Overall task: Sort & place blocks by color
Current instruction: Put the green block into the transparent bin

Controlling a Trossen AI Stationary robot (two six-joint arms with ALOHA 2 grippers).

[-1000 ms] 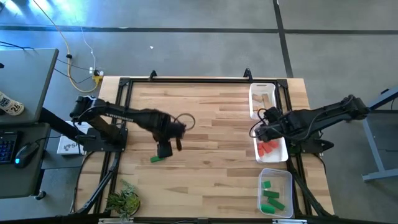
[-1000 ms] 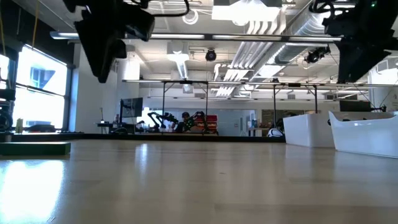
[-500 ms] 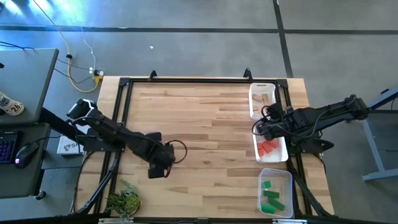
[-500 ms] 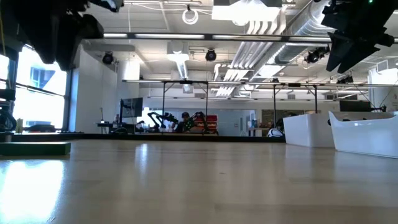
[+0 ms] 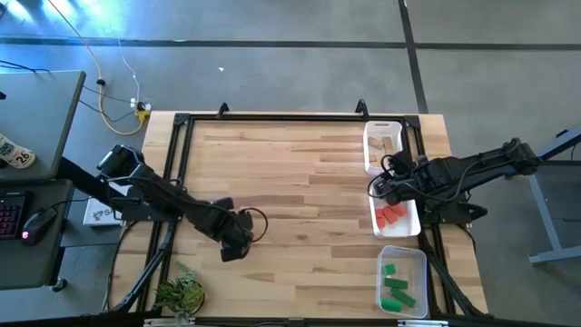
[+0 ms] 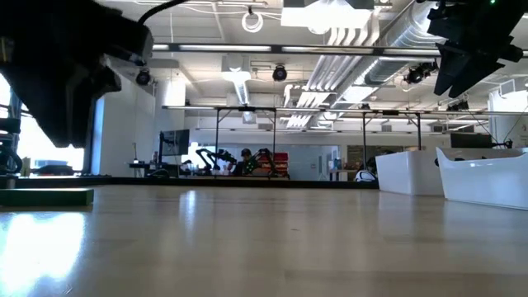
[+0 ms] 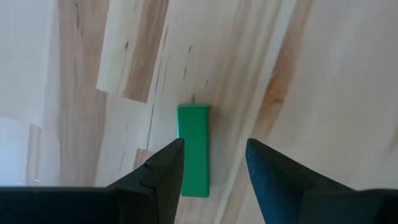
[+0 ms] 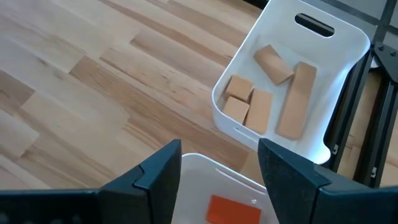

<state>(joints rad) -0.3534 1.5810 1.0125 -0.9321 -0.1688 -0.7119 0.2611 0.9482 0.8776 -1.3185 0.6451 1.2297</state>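
One green block [image 7: 193,149] lies flat on the wooden table near its left front; it also shows in the low view [image 6: 45,196]. My left gripper [image 7: 214,165] hangs open straight above it, pointing down and clear of it. In the high view this gripper [image 5: 234,243] hides the block. My right gripper [image 8: 219,168] is open with nothing in it. It hovers at the table's right [image 5: 386,186], over the white tray of red blocks [image 5: 393,215]. Tan blocks [image 8: 264,93] lie in the far white tray [image 5: 386,145]. Green blocks [image 5: 396,289] lie in the clear tray.
The three trays stand in a row along the table's right edge [image 6: 483,177]. A small plant [image 5: 177,291] sits at the near left corner, close to my left arm. The wide middle of the table [image 5: 300,182] is bare wood.
My left gripper has swung toward the table's near edge and come down. It now stands over the green block and covers it in the high view. The block has not moved.
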